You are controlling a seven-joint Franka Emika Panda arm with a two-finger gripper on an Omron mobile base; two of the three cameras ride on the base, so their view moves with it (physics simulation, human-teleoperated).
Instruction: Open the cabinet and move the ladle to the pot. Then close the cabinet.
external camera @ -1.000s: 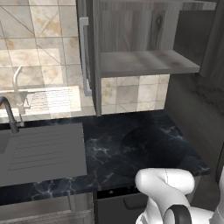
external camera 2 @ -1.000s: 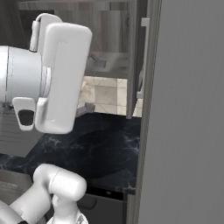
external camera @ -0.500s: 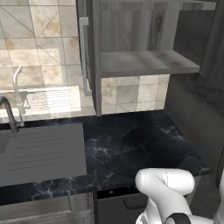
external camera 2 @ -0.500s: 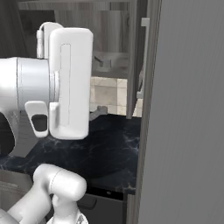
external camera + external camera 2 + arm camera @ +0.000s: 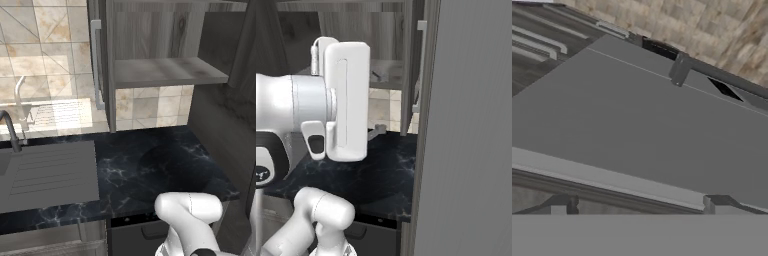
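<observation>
Cabinet: your dark grey-brown wood-grain wall cabinet [image 5: 165, 30] stands open. The left base view shows its single flat shelf [image 5: 165, 72] and a door edge-on with a long silver bar handle [image 5: 96, 65].
Right base view: you get the other door as a broad smooth grey panel [image 5: 471, 150], with the white blocky arm [image 5: 346, 100] in front.
Ladle: the shelf looks empty. You cannot tell where the ladle is.
Gripper: in the hand view your gripper [image 5: 639, 204] has its tips set wide apart, holding nothing, over a flat grey panel [image 5: 637, 120].
Counter: black veined marble counter [image 5: 165, 165] beside a ribbed grey sink [image 5: 50, 172].
Change: the arm has shifted rightward; the left base view shows it only slightly shifted.
</observation>
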